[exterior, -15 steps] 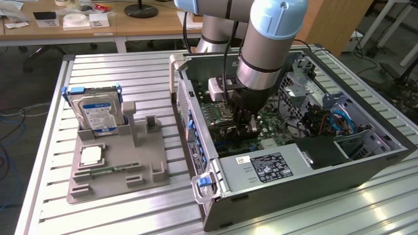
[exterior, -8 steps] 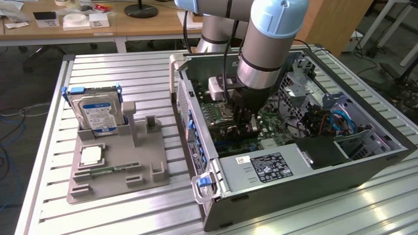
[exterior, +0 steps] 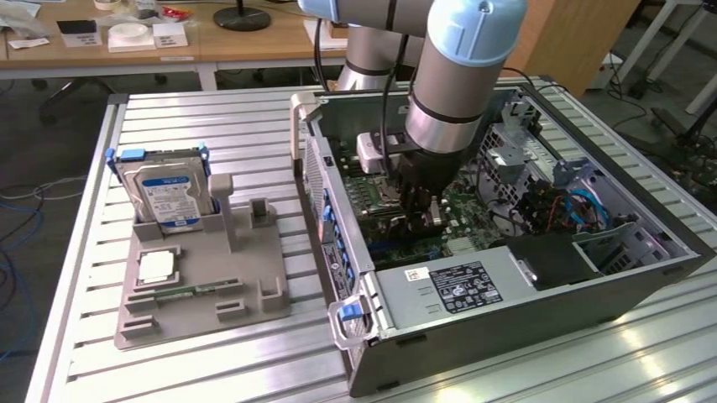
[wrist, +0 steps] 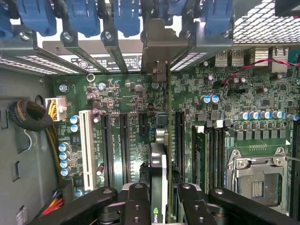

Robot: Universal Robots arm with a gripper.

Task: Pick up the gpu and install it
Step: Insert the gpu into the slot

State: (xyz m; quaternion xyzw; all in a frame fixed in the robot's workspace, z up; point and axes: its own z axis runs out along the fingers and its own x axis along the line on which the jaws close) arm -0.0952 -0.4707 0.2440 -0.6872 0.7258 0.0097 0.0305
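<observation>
From my station I see the grey-and-blue robot arm point(exterior: 459, 75) reaching straight down into the open dark-grey computer case point(exterior: 505, 319), which lies on its side on the slatted metal counter point(exterior: 191, 117). The black two-fingered gripper point(wrist: 158, 197) is set narrow, its fingers point(wrist: 138, 201) pressed on either side of the gpu point(wrist: 158, 161), a thin flat expansion card that I see edge-on in the wrist view. The card stands upright over the green motherboard point(wrist: 126, 93), in line with the long black expansion slots point(wrist: 124, 140) and some way from the white slot point(wrist: 86, 140). Its silvery metal bracket point(wrist: 161, 51) meets the back wall of the case, among the row of blue plastic slot clips point(wrist: 84, 16). I cannot tell whether the card's lower edge sits in a slot. The silver processor socket point(wrist: 255, 180) lies near the card, on the side away from the white slot. Towards the exterior view's left, well apart from the case, a grey plastic parts holder point(exterior: 201, 311) rests on the counter with a blue-labelled silver hard drive point(exterior: 168, 197) standing in it and a slim green memory stick point(exterior: 185, 291) lying flat.
</observation>
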